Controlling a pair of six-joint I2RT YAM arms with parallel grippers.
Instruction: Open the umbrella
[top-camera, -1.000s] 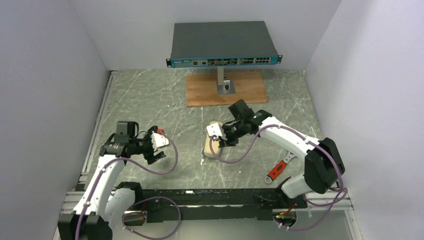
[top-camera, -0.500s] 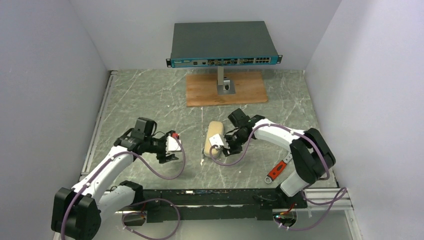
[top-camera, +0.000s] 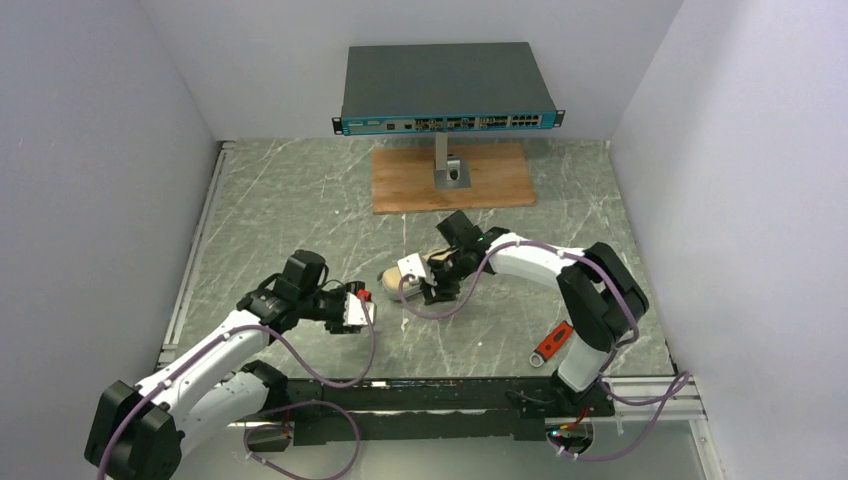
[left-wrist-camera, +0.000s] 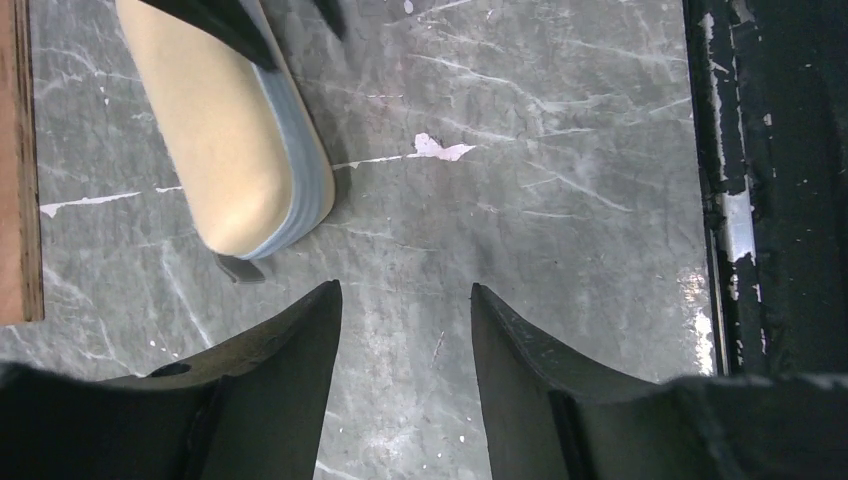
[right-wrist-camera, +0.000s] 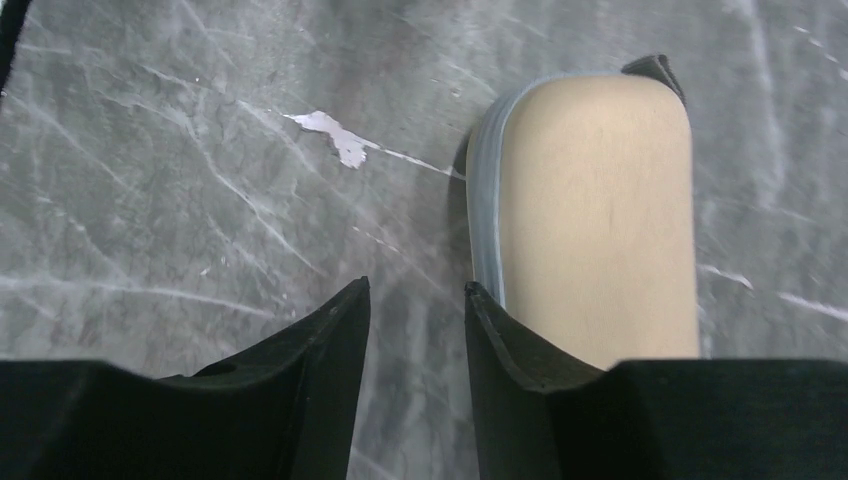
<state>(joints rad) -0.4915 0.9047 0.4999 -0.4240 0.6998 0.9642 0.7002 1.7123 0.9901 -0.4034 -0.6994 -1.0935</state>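
The umbrella, cream and oval, lies packed shut on the marble table. It fills the upper left of the left wrist view (left-wrist-camera: 220, 140) and the right of the right wrist view (right-wrist-camera: 600, 210). My right gripper (top-camera: 418, 285) is low over the umbrella. Its jaws (right-wrist-camera: 415, 287) are open a little and hold only air, and one finger (right-wrist-camera: 520, 340) lies against the umbrella's grey-blue seam. My left gripper (top-camera: 366, 298) is open and empty (left-wrist-camera: 405, 290), just left of the umbrella's near end.
A network switch (top-camera: 447, 90) stands on a post over a wooden board (top-camera: 450, 175) at the back. A red-handled tool (top-camera: 552, 343) lies at the front right. A black rail (left-wrist-camera: 770, 200) runs along the table's near edge. White walls close in both sides.
My left arm has reached right, toward the umbrella. My right gripper has moved left and down, and the umbrella has turned from lengthwise to slanting leftward.
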